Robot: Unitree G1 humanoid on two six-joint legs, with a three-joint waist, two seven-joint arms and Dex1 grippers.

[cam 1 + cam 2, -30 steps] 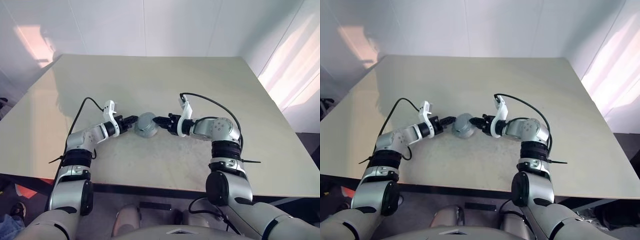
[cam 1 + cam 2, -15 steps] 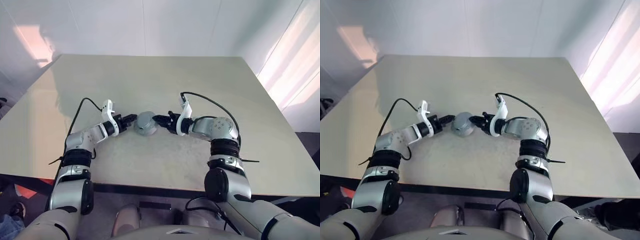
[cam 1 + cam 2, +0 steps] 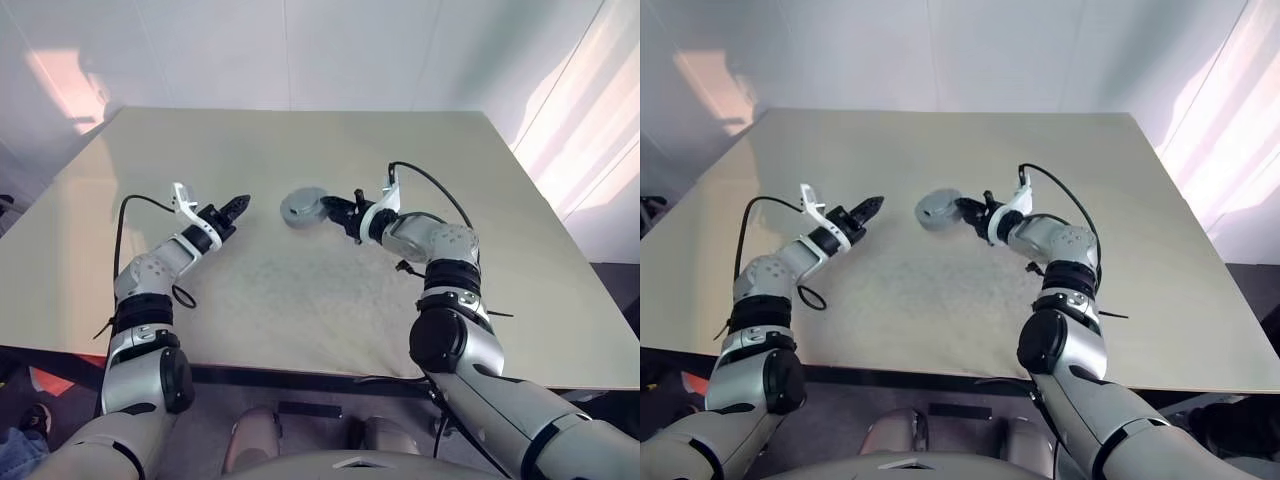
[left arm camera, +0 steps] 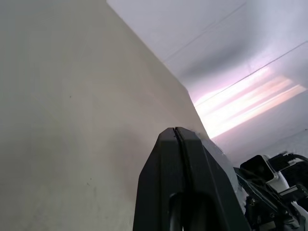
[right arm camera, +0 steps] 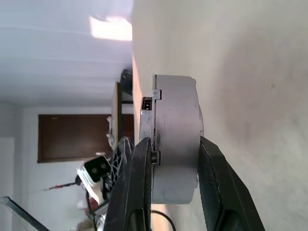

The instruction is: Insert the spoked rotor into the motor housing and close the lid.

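The motor housing [image 3: 303, 214] is a short round grey metal cup held off the tan table [image 3: 300, 300], near its middle. My right gripper [image 3: 331, 207] is shut on it from the right, and its fingers [image 5: 142, 159] clamp the smooth metal [image 5: 175, 130]. A flat grey disc, the lid [image 3: 300, 203], covers the housing's top face. The spoked rotor is hidden. My left gripper [image 3: 239, 204] hangs to the left of the housing, a clear gap away, with its fingers [image 4: 168, 144] pressed together on nothing.
The table's far edge meets a white wall [image 3: 300, 50]. In the left wrist view, the right arm's white wrist [image 4: 269, 173] shows beyond my shut fingers.
My left gripper has left the housing's side and drawn away to the left. The right gripper has carried the housing up and farther across the table, rolling as it went.
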